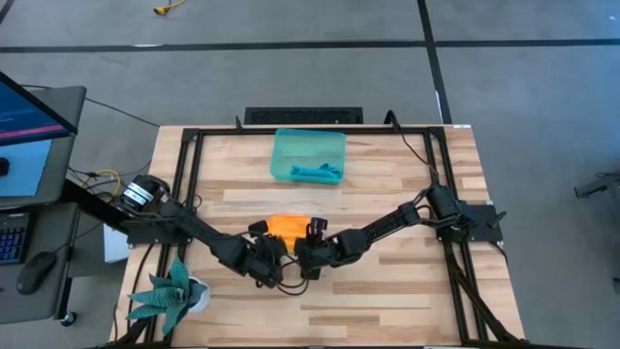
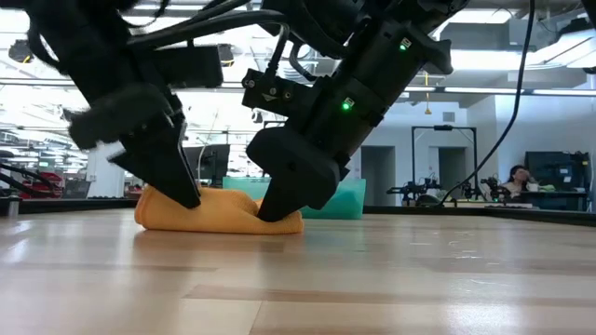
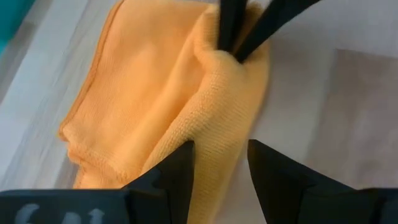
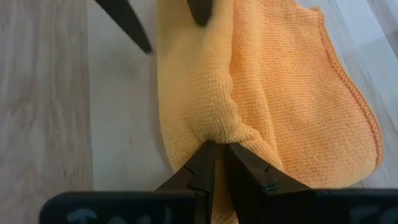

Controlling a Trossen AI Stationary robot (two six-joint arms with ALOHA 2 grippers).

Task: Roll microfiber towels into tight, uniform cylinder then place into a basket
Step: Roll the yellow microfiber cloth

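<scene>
We roll the orange-yellow microfiber towel [image 1: 284, 225] mid-counter: right pincer [image 4: 216, 151] pinches its fold, left pincer [image 3: 219, 163] straddles the edge, part open. Keep ends level, tension even.

2 dark arms, black throughout
Boxy black links trail black cables; tapered black fingers [image 4: 249, 171]; 1 wrist housing shows small green lights.

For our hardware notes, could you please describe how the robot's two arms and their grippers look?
Both arms are black, built of jointed segments with black cables running along them. The left gripper ends in two dark, wedge-shaped fingers; the right gripper has slim, pointed black fingers tapering to narrow tips. In the low view the right arm's chunky wrist housing shows small green indicator lights. A round silver-and-black motor sits at the left arm's base.
</scene>
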